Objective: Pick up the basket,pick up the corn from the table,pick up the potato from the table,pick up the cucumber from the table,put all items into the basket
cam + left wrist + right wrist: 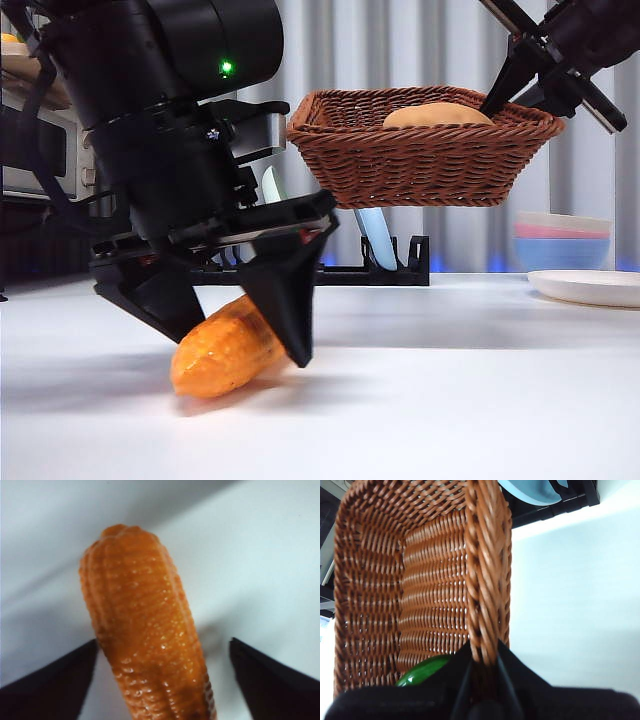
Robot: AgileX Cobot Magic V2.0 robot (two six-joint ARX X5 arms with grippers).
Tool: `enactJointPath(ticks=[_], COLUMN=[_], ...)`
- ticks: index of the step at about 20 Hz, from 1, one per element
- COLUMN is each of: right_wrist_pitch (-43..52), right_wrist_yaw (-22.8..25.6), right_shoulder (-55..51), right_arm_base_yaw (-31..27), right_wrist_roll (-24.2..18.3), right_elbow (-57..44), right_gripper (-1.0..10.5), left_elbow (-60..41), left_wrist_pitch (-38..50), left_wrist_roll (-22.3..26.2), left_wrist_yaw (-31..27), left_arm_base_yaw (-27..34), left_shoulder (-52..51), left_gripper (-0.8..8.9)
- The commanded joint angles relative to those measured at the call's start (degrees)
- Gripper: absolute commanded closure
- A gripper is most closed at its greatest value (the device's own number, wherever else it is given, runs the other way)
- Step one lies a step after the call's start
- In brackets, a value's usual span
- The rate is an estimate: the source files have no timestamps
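Corn [225, 350] on white table [450, 400], basket [420, 150] aloft

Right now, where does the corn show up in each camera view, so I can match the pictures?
Front view: the corn lies low and left of centre, tilted on the white table, between the left hand's open jaws.
Left wrist view: the corn fills the centre, between the two black jaws.
Right wrist view: not in it; it shows the basket, clamped at its rim.
Shared landmark: the white table.
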Motion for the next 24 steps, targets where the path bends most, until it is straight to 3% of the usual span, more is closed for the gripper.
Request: enactJointPath(ticks=[1, 4, 8, 12, 17, 21, 24], right_wrist_pitch=[0.2, -1.1, -1.7, -2.9, -6.9, -7.9, -8.3], right_wrist_yaw=[-0.3, 0.0, 0.1, 0.2, 0.2, 0.1, 0.0], right_shoulder=[-0.2, -0.2, -0.2, -0.2, -0.2, -0.2, -0.2], right_arm_base_yaw=[0.1, 0.1, 0.9, 3.3, 9.9, 14.8, 17.1], right_wrist_roll=[0.9, 0.3, -0.6, -0.7, -1.7, -1.6, -1.6], right_elbow=[0.7, 0.7, 0.7, 0.7, 0.7, 0.7, 0.7], right_gripper=[9.6, 9.6, 9.6, 9.6, 9.6, 9.6, 9.6], left_elbow=[-0.2, -0.2, 0.3, 5.8, 14.3, 17.5, 17.5], left_wrist_pitch=[-1.6, -6.6, -13.2, -11.4, -3.1, -2.1, -3.3], left_wrist_roll=[1.9, 1.8, 0.0, -2.0, 9.1, 13.5, 13.9], left_wrist_yaw=[0.1, 0.4, 8.2, 0.0, -15.4, -15.3, -14.5], left_arm_base_yaw=[-0.1, -1.5, -7.4, -12.9, -10.8, -4.9, -0.9], left_shoulder=[-0.5, -7.4, -23.9, -35.3, -31.1, -21.4, -14.3], left_gripper=[8.21, 8.21, 8.21, 8.21, 8.21, 8.21, 8.21])
